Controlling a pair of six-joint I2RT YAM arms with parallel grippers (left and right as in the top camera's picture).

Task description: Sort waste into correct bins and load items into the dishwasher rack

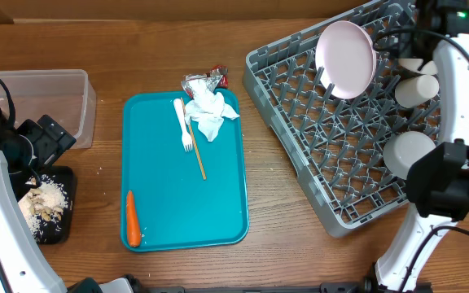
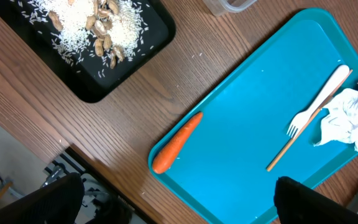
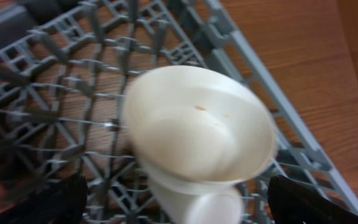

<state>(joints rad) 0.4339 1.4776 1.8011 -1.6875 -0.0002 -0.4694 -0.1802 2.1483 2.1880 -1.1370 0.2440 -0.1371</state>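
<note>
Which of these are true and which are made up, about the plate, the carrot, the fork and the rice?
1. The plate stands on edge in the grey rack. True.
2. The carrot lies on the teal tray. True.
3. The white fork is in the grey rack. False: the white fork lies on the teal tray, beside the crumpled napkin.
4. The rice and nuts sit on the teal tray. False: the rice and nuts are in the black tray.

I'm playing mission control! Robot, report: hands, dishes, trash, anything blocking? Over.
Left gripper open, empty; right gripper open by a cup in the rack. Plate racked; fork, napkin, carrot on teal tray, wrapper at its edge. Nothing blocking. Over.
</note>
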